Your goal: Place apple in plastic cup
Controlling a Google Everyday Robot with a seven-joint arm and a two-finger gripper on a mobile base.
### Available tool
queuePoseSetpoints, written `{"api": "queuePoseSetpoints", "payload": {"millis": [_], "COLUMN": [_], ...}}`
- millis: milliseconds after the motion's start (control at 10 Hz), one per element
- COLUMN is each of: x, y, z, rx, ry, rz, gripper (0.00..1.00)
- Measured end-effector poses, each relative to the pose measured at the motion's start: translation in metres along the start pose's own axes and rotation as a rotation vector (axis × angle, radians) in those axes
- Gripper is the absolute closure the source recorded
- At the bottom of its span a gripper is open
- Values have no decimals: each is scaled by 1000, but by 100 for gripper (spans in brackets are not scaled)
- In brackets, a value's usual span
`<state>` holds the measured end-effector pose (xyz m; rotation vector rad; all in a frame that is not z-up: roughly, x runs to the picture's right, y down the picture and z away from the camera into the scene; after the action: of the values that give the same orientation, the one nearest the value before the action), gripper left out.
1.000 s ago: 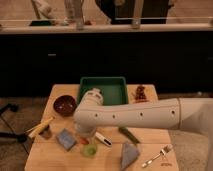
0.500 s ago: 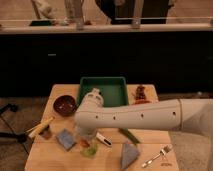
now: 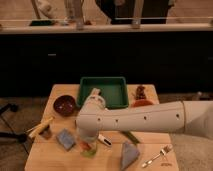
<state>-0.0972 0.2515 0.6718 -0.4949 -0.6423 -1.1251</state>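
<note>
Arm: my white arm [image 3: 150, 118] reaches in from the right edge and crosses the wooden table [image 3: 55, 160], hiding a wide band of the middle.
Gripper: the gripper [image 3: 86, 141] sits below the arm's bent end, directly over the plastic cup [image 3: 87, 149]; I see only a sliver of it.
Plastic cup: near the table's front edge, upright, light green, its upper part covered by the wrist.
Apple: a small orange-red spot [image 3: 86, 146] shows at the cup's mouth; I cannot tell whether it rests inside or is held, and it is round, so I read no long axis.
Nearby: green tray [image 3: 103, 91] at the back, dark bowl [image 3: 65, 105] to its left, blue sponge [image 3: 65, 139] beside the cup, fork [image 3: 156, 156] at front right.
</note>
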Motion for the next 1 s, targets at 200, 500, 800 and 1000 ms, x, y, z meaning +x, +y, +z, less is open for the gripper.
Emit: {"api": "queuePoseSetpoints", "payload": {"millis": [200, 500, 800, 1000], "x": [-2, -3, -3, -3], "y": [4, 9, 11, 11], "z": [2, 4, 6, 6], "rx": [-2, -4, -5, -5], "ry": [-4, -10, -11, -11], "rz": [9, 20, 26, 26], "gripper": [100, 100, 98, 80]}}
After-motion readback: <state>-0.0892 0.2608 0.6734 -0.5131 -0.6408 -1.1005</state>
